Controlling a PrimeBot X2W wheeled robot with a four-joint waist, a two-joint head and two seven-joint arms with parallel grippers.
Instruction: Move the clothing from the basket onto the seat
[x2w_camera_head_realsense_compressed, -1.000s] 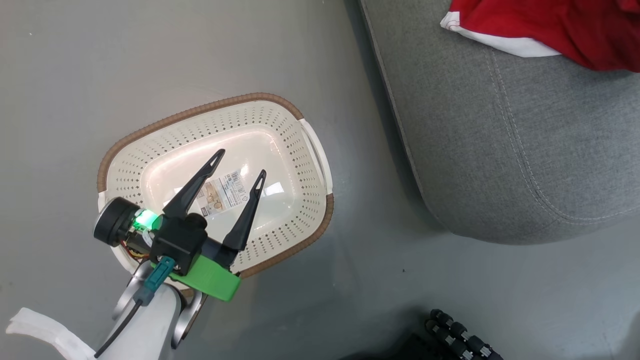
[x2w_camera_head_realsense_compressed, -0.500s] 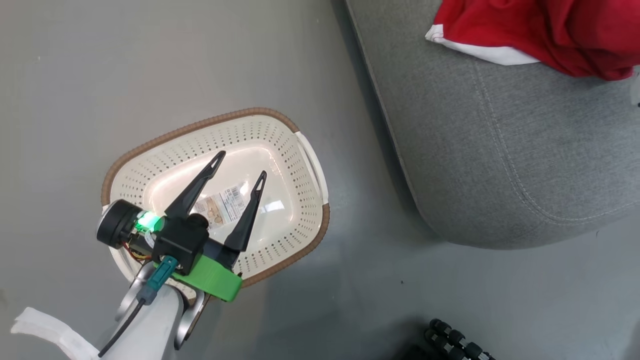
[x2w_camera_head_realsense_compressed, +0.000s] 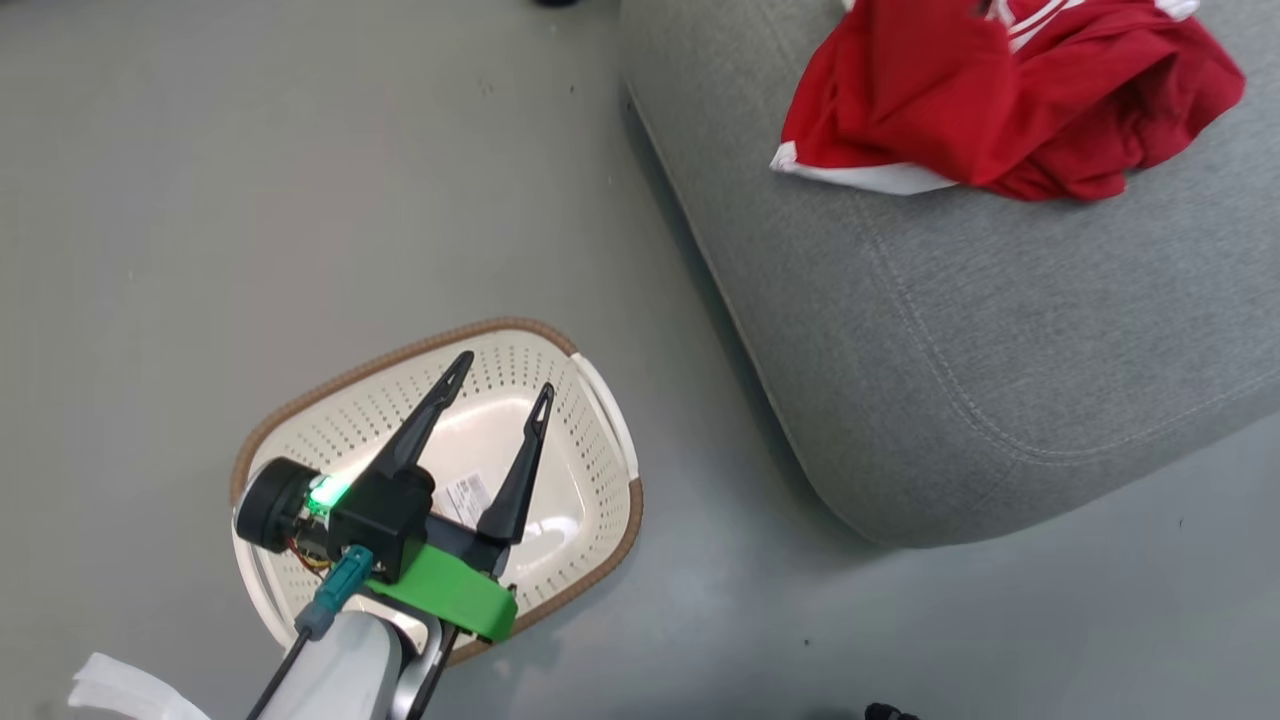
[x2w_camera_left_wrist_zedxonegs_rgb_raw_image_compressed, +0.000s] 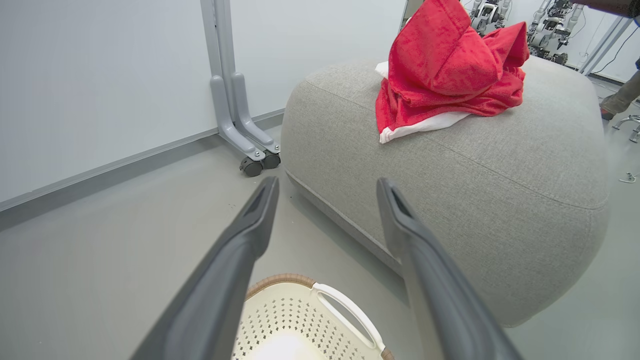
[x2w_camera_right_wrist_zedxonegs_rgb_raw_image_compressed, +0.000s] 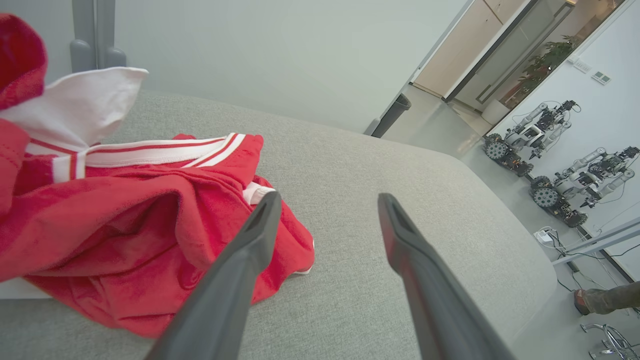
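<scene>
Head view, lower left: the left gripper hangs over the basket, its fingers spread apart and gripping nothing. Right of the basket, the seat takes the frame's right half, with the clothing heaped on it at upper right. Right wrist view: the right gripper is likewise spread wide above the seat, with the clothing at its left.

Grey floor, white wall
</scene>
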